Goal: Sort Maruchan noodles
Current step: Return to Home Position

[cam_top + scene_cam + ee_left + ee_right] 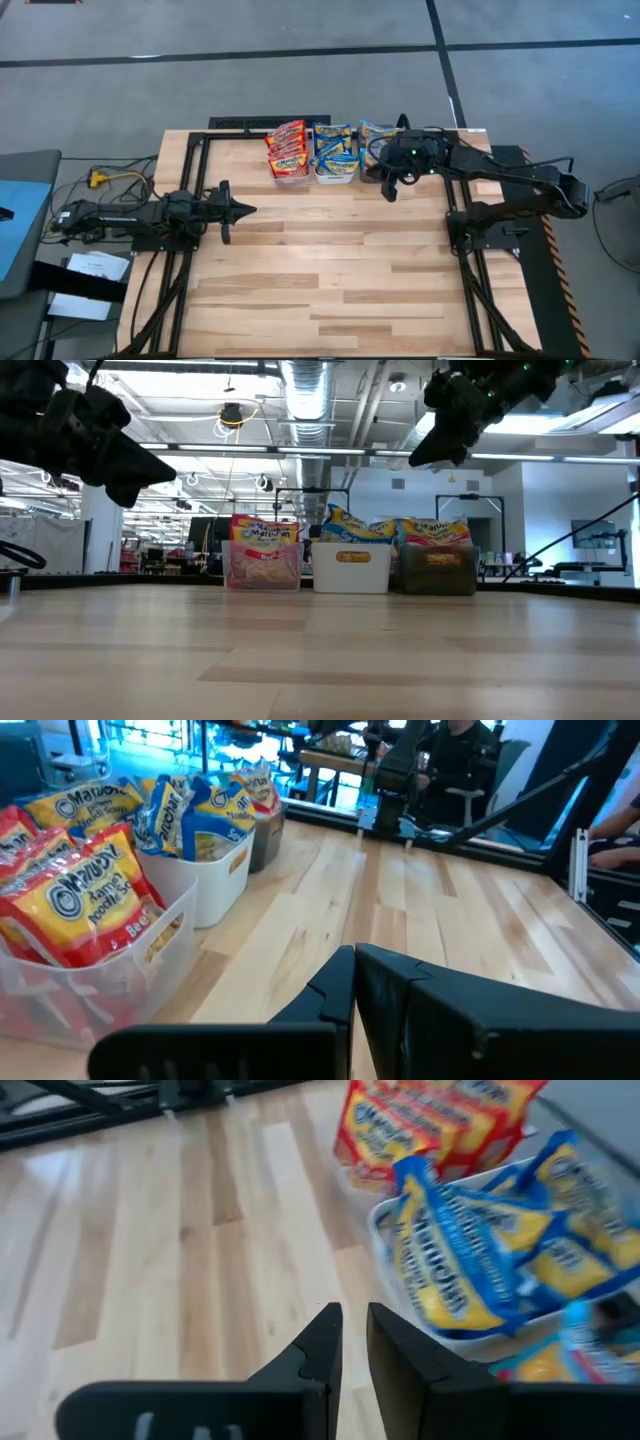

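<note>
Left gripper (247,210), fingers pressed together, above the wooden table (330,280); at its far edge, red crinkly plastic noodle packets (287,145) in a clear bin (291,180), blue packets (334,143) in a white bin (335,179), light-blue packets (374,135) in a dark grey bin (440,572) — right gripper (389,192), slightly open and empty, just beside it

Left gripper (240,210) and right gripper (390,190) hover raised.

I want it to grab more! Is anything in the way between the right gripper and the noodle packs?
Nothing visible is. The right gripper hangs above the bare table, close by the dark bin. The noodle packs stick up uncovered, with only open air between them and the gripper.
</note>
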Controlling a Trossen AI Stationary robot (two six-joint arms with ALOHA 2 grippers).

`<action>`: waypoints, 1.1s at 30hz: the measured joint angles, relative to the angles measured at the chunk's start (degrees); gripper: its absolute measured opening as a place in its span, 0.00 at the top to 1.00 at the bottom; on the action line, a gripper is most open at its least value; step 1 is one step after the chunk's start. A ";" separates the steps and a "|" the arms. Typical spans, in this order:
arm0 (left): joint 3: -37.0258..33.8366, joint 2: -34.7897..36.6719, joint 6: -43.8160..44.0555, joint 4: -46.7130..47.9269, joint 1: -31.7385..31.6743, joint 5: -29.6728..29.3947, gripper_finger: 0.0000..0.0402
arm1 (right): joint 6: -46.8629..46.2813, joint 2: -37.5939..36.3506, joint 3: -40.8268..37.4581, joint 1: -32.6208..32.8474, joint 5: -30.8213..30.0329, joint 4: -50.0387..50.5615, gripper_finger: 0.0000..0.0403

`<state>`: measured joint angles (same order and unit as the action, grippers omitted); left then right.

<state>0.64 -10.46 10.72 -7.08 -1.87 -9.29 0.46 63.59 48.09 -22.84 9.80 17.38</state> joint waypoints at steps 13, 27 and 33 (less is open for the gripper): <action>-0.04 2.26 -0.97 3.62 0.00 -0.21 1.00 | -3.69 0.04 -13.08 3.13 2.44 -16.42 0.81; -0.11 2.23 -9.44 3.99 0.00 -0.11 1.00 | -10.81 -5.70 -32.36 5.57 5.86 -34.95 0.81; -0.13 2.23 -9.44 3.97 0.00 -0.21 1.00 | -13.67 -14.00 -39.15 6.40 6.48 -37.75 0.81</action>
<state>0.51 -8.23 1.28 -3.11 -1.87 -9.50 -13.21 49.60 8.95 -16.44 16.27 -20.37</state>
